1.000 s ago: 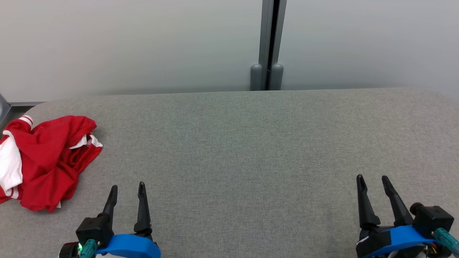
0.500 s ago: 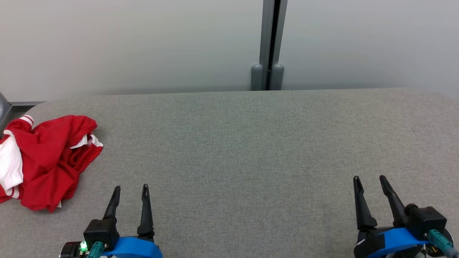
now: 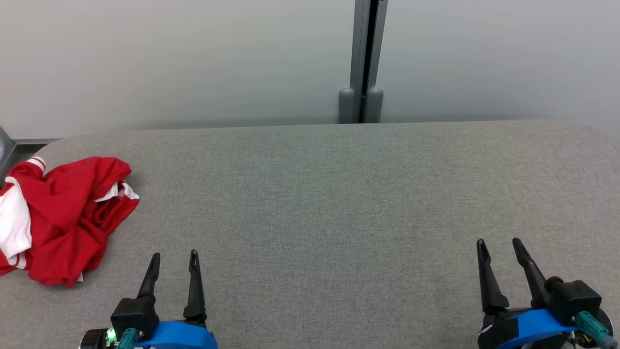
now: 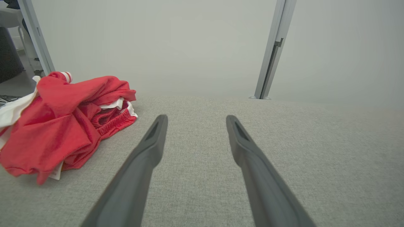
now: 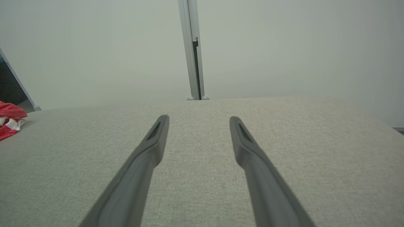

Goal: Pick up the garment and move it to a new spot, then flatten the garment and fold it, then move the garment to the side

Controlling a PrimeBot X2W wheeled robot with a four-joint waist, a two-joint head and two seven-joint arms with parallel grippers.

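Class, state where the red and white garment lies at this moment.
In the head view the garment lies crumpled at the left edge of the table, just ahead and to the left of the left gripper, apart from it.

Light is even, soft and diffuse in all three views, bright with no glare. The grey woven-fabric counter [image 3: 339,194] shows its weave crisply in the head view. The crumpled red and white garment [image 3: 58,218] casts only a faint, soft-edged shadow beside it. In the wrist views the left pincer [image 4: 196,118] and right pincer [image 5: 199,118] have long dark fingers [image 4: 142,167] blurred, out of focus near the lens. The pale grey wall panels [image 5: 284,47] look hazy, and the wide angle bows the counter's far edge.
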